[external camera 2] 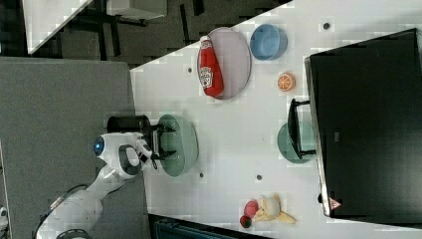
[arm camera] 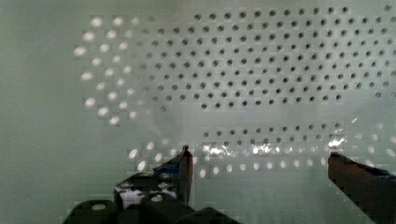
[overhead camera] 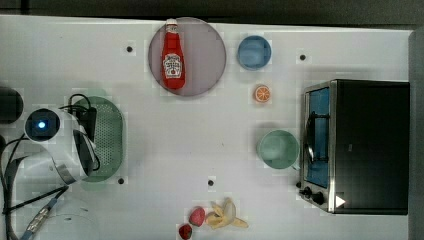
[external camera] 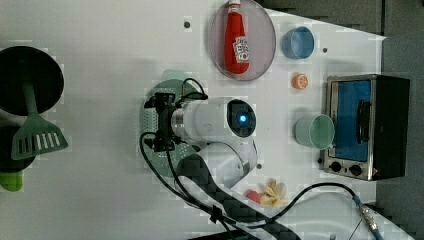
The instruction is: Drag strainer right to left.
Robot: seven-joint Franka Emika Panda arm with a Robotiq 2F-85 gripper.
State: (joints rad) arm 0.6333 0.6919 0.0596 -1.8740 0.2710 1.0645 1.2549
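Hand [arm camera: 259,161] spread wide, fingers down inside the strainer [overhead camera: 107,137], close over its holed floor and pinching nothing; looks set to push on the inner wall rather than lift. The strainer sits on the worktop [overhead camera: 200,130] well apart from the oven [overhead camera: 360,145], with bare surface between for sliding

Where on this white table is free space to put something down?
The widest bare patch lies between the pale mint-green oval plastic strainer and the round green bowl, below the grey round plate. It is clear of the silver toaster oven.
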